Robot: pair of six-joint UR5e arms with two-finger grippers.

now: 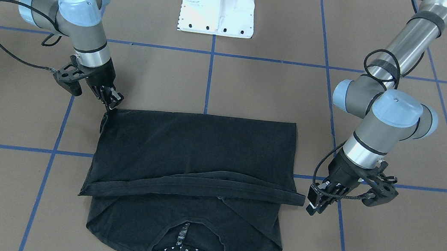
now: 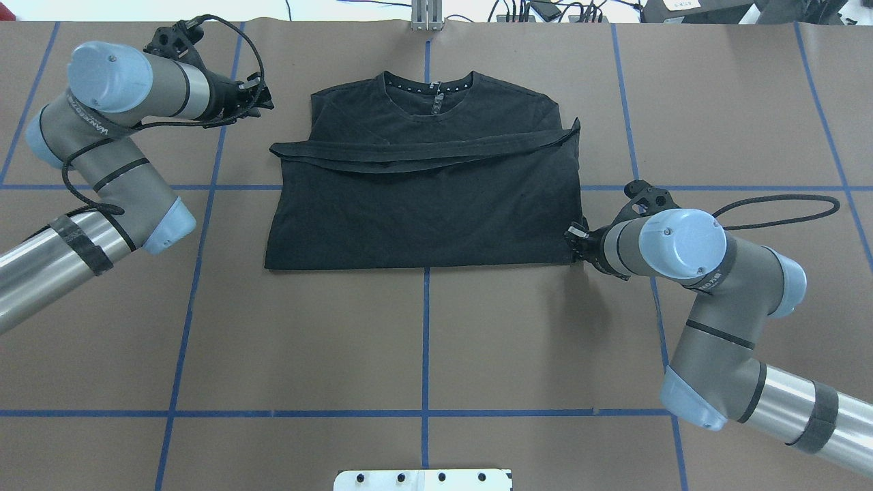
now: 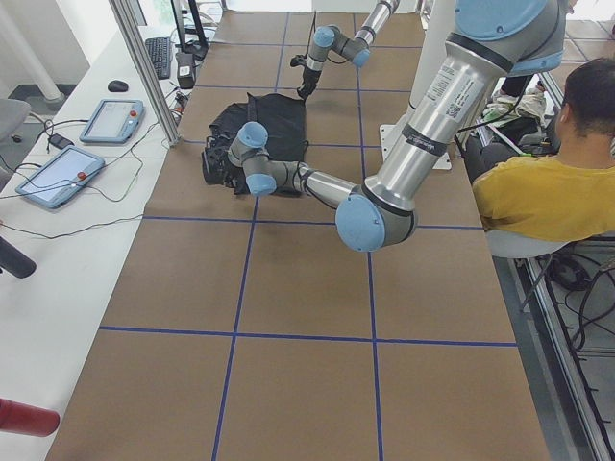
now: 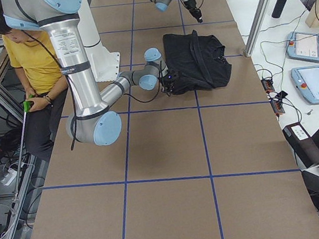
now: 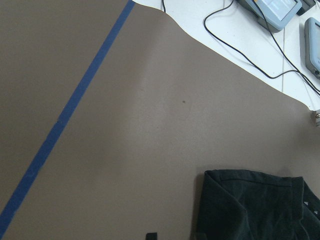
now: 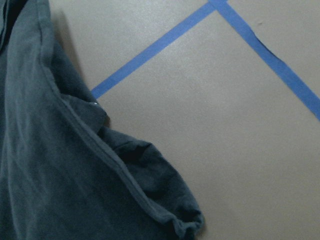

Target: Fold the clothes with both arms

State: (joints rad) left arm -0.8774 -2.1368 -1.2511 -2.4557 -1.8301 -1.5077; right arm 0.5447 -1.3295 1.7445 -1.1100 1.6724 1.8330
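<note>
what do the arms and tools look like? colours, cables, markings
Both the left arm and right arm are silver-grey tubes with dark grey joints, light-blue caps and black tape bands. White lettering runs on a wrist link. A black cable loops to each small black tool: left tool, right tool.

1. The left arm (image 2: 102, 170) comes in from eight o'clock in the overhead view, wrist bent. The left gripper (image 2: 264, 95) points toward three o'clock, fingers apart.
2. The right arm (image 2: 716, 327) comes in from four o'clock. The right gripper (image 2: 574, 243) points toward nine o'clock, its jaw state unclear.
</note>
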